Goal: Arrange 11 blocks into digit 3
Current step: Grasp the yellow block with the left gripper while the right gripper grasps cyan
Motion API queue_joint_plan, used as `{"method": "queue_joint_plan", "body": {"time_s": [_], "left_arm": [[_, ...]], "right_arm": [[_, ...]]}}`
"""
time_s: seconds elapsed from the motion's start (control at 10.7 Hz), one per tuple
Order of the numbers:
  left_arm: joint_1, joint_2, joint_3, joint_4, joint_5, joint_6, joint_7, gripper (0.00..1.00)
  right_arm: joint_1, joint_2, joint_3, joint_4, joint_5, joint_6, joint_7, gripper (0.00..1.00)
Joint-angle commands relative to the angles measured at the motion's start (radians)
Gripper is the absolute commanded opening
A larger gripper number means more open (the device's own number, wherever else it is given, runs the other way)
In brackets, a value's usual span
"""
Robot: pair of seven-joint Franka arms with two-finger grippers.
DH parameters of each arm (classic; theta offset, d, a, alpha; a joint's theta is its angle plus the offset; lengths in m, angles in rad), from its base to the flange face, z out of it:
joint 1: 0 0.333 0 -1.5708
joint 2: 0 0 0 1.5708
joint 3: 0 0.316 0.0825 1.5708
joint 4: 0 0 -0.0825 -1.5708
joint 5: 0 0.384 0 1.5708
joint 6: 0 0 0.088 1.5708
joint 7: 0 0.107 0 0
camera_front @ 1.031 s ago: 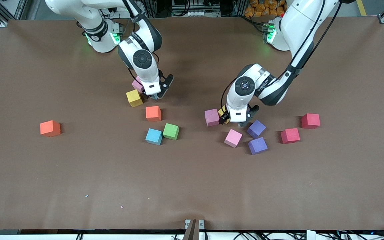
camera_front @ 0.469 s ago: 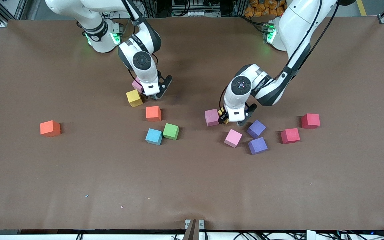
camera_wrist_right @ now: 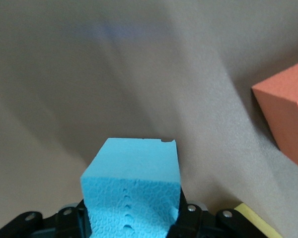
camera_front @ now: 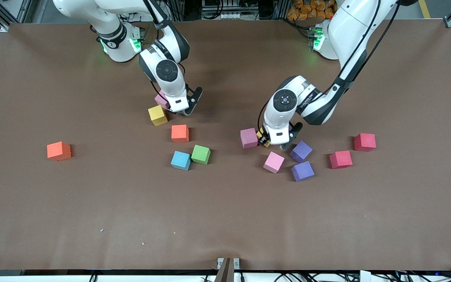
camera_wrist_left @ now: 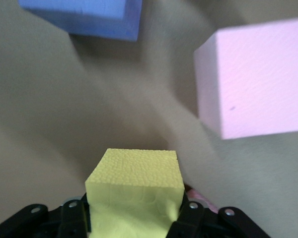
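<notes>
My left gripper (camera_front: 267, 141) is down at the table between a mauve-pink block (camera_front: 249, 138) and a purple block (camera_front: 301, 151). It is shut on a yellow block (camera_wrist_left: 134, 181). My right gripper (camera_front: 177, 111) is low beside a yellow block (camera_front: 157, 115) and a pink block (camera_front: 161, 99), shut on a blue block (camera_wrist_right: 133, 178) that the hand hides in the front view. Loose blocks lie scattered: orange (camera_front: 180, 133), blue (camera_front: 181, 160), green (camera_front: 201, 154), pink (camera_front: 273, 162), purple (camera_front: 302, 171). The digit 3 is out of view.
Two red blocks (camera_front: 341, 159) (camera_front: 365, 141) sit toward the left arm's end. A lone orange block (camera_front: 58, 150) sits toward the right arm's end. The brown table (camera_front: 225, 219) is bare nearer the front camera.
Both grippers have closed, the left on the yellow block and the right on the blue block. The arms have hardly shifted.
</notes>
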Motion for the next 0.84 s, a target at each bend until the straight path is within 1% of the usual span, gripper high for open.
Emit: {"method": "queue_joint_plan", "body": {"time_s": [0.0,0.19,0.37,0.47,0.56,0.66,0.75], "left_arm": [[0.004,-0.095,-0.005,-0.014,0.018,-0.075,-0.103,0.00],[0.004,-0.138,-0.018,-0.014,0.013,-0.153,-0.174,0.00],[0.007,-0.174,-0.018,-0.014,-0.025,-0.172,-0.226,0.00],[0.021,-0.187,-0.016,-0.023,-0.041,-0.172,-0.223,0.00],[0.057,-0.198,-0.021,-0.030,-0.041,-0.172,-0.223,0.00],[0.070,-0.209,-0.025,-0.040,-0.053,-0.172,-0.229,0.00],[0.100,-0.221,-0.034,-0.055,-0.092,-0.172,-0.228,0.00]], "right_arm": [[0.054,-0.086,0.001,-0.021,0.018,-0.021,-0.035,0.00],[0.125,-0.101,0.001,-0.015,0.018,0.001,-0.035,0.00],[0.206,-0.089,0.003,-0.005,0.018,0.042,-0.021,0.00],[0.249,-0.063,0.001,0.002,0.015,0.109,-0.015,0.00],[0.274,-0.036,0.001,0.023,0.013,0.145,-0.015,0.00],[0.286,-0.016,0.001,0.064,0.013,0.137,-0.013,0.00],[0.297,0.018,0.001,0.116,0.009,0.134,-0.010,0.00]]}}
